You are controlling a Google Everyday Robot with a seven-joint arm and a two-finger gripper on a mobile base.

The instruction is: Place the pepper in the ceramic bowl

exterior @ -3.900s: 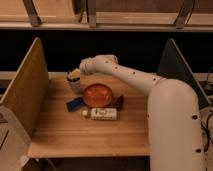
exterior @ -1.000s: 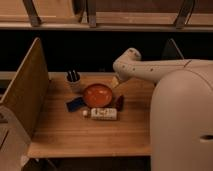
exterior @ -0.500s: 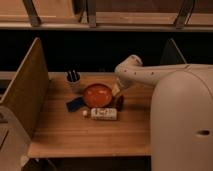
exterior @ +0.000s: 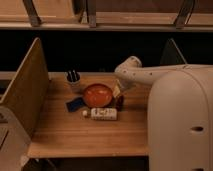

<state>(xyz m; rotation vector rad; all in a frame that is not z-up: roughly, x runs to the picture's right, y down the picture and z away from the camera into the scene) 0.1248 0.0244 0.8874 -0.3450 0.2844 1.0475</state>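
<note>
Gripper (exterior: 118, 93) hangs low over the wooden table (exterior: 85, 135), at the end of a pale arm (exterior: 142, 75) that reaches in from the right, bends at an elbow behind the dishes and angles down toward the tabletop. It sits just beside the right rim of the ceramic bowl (exterior: 97, 95), and whether it is clenched or released cannot be told from this view. The pepper (exterior: 120, 103), a small dark brownish-red lump, is directly under the gripper, on or very close to the table and just right of the bowl, not inside it; whether the gripper touches it cannot be told either. The glossy orange bowl stands near the middle of the table. In front of it a white labelled bottle (exterior: 104, 114) lies on its side, with a small pale round thing (exterior: 85, 113) at its left end. A flat dark-blue piece (exterior: 74, 105) lies left of the bowl, and behind that stands a small pale cup (exterior: 75, 85) holding dark utensils. A wooden side panel (exterior: 25, 90) rises along the table's left edge.
</note>
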